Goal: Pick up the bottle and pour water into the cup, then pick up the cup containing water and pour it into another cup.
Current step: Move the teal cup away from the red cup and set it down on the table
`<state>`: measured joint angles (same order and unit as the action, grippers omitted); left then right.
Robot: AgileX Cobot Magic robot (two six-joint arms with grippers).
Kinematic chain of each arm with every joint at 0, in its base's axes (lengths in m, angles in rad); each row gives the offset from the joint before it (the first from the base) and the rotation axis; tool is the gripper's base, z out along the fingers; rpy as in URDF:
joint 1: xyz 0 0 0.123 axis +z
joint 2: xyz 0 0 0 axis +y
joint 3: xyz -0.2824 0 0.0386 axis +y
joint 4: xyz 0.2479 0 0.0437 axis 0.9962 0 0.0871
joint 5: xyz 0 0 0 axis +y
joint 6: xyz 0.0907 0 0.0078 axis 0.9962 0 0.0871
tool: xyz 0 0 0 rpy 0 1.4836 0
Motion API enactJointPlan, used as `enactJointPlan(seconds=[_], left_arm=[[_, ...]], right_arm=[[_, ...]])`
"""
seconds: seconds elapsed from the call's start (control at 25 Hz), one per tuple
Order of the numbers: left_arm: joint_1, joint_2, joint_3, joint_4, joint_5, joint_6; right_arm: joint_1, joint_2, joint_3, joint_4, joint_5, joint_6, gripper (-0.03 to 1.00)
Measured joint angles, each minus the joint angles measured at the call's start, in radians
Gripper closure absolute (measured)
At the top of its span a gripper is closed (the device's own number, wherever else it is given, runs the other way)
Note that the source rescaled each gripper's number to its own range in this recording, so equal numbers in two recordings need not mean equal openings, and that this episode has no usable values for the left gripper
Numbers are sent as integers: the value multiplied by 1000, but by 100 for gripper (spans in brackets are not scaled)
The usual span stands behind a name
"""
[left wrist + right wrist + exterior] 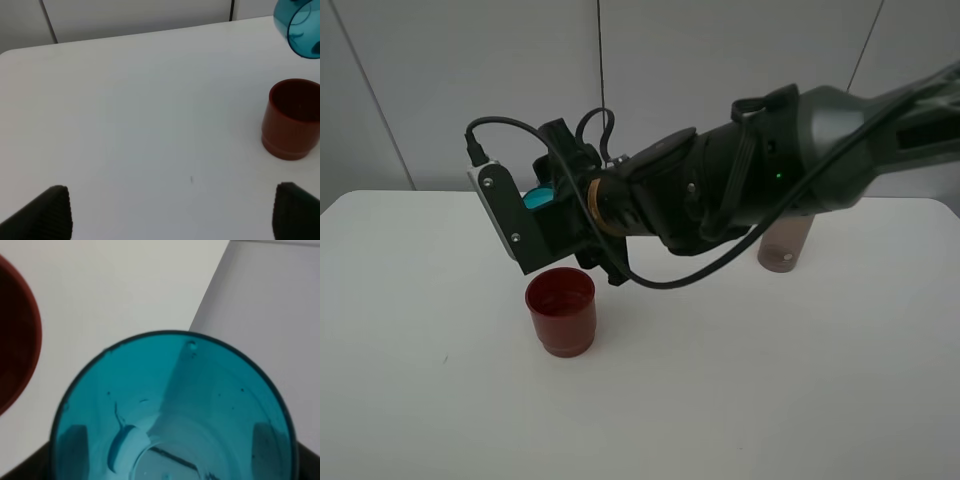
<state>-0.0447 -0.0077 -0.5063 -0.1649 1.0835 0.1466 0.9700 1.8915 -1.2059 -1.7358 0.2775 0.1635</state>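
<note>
Right hand (552, 205) grips the small translucent teal-blue plastic tumbler (538, 197), its fingers set wide apart around the cup's sides. In the high exterior view the tumbler is tipped over on its side, mostly hidden among the black wrist parts, hanging above and just behind the squat translucent red plastic cup (561, 311). The right wrist view looks straight into the tumbler's open mouth (172, 410): droplets and streaks cling to the inner wall, and dark finger pads (75, 440) show through the teal plastic on opposite sides. A curve of the red cup's rim (20, 345) sits at the edge of that view.

The red cup stands upright on the white tabletop (740, 380), apart from the tumbler. Whether it holds water cannot be told.

The tall translucent smoky grey-brown plastic bottle (784, 243) stands upright farther back on the tabletop, on the right, with its upper part hidden behind the right arm (820, 140).

Left hand (170, 212) hangs low over bare tabletop with its two black ribbed fingers (47, 215) spread wide and nothing between them; the red cup (292, 120) and the tilted tumbler (300, 25) above it lie off to its side.
</note>
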Motion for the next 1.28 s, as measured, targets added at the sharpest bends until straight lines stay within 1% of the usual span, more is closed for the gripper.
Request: enactJointPlan(seconds=[0.04,0.08,0.28,0.36,0.44,0.6,0.88,1.12,1.28], left_arm=[[0,0,0,0,0,0],[0,0,0,0,0,0],[0,0,0,0,0,0],[0,0,0,0,0,0],[0,0,0,0,0,0],[0,0,0,0,0,0],[0,0,0,0,0,0],[0,0,0,0,0,0],[0,0,0,0,0,0]], right_arm=[[-1,0,0,0,3,54,87],[-7,-4,0,0,6,154,87],[-41,-38,0,0,19,430,87],[-63,-58,0,10,20,514,87],[-84,-77,0,60,21,576,87],[-131,-111,3,195,11,613,87],[-241,-173,93,406,-120,618,87],[-313,-205,169,544,-164,617,87],[-370,-205,221,682,-206,595,87]])
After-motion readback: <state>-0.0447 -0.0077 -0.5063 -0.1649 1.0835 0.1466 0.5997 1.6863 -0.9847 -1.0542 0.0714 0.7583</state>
